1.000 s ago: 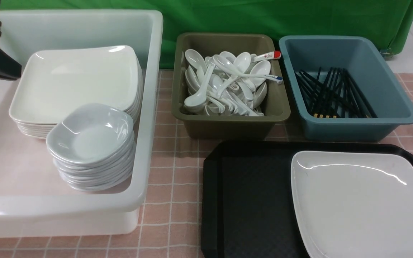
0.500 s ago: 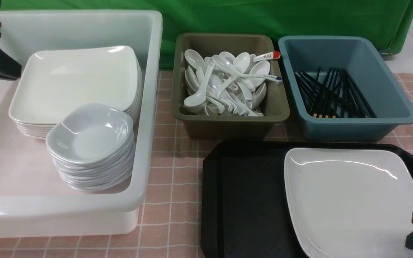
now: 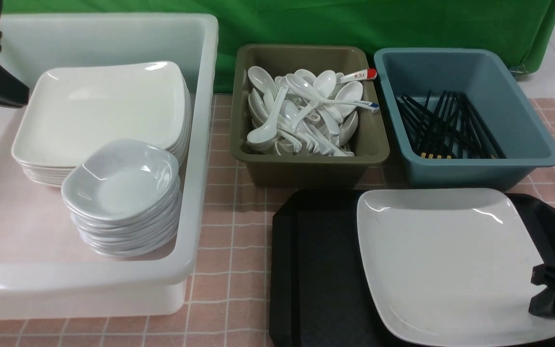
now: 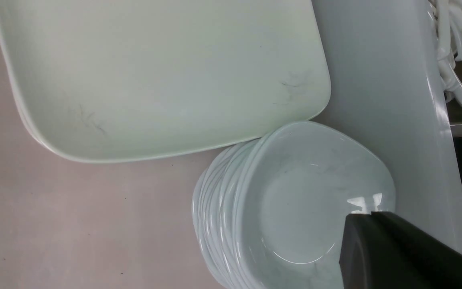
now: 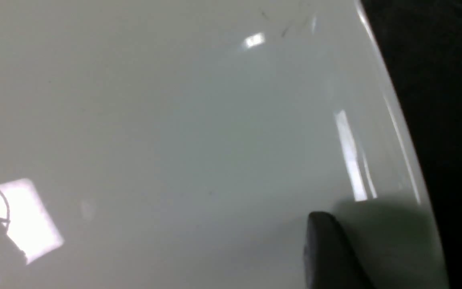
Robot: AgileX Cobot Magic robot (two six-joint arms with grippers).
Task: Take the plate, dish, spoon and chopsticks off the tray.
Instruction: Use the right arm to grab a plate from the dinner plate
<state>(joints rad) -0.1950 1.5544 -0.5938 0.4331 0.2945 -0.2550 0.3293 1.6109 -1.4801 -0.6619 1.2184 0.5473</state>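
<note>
The large white plate (image 3: 446, 260) lies on the black tray (image 3: 316, 250), its far edge at the tray's far rim. My right gripper (image 3: 545, 289) is closing on the plate's near right edge; in the right wrist view one finger (image 5: 327, 249) lies on the plate (image 5: 175, 120). My left gripper (image 3: 22, 96) is shut and empty above the white bin, beside a stack of small dishes (image 3: 121, 178), seen in the left wrist view (image 4: 303, 200) under its tips (image 4: 371, 214). A blue-marked spoon (image 3: 340, 100) lies in the olive bin. Black chopsticks (image 3: 446, 125) lie in the blue bin.
The white bin (image 3: 200, 144) at the left holds a stack of large plates (image 3: 104, 106) behind the dishes. The olive bin (image 3: 306, 166) with several spoons and the blue bin (image 3: 523, 125) stand behind the tray. A pink checked cloth (image 3: 229, 217) covers the table.
The right gripper has come into view at the right edge, closing on the plate. The plate has moved left on the tray. The left arm has not moved.
</note>
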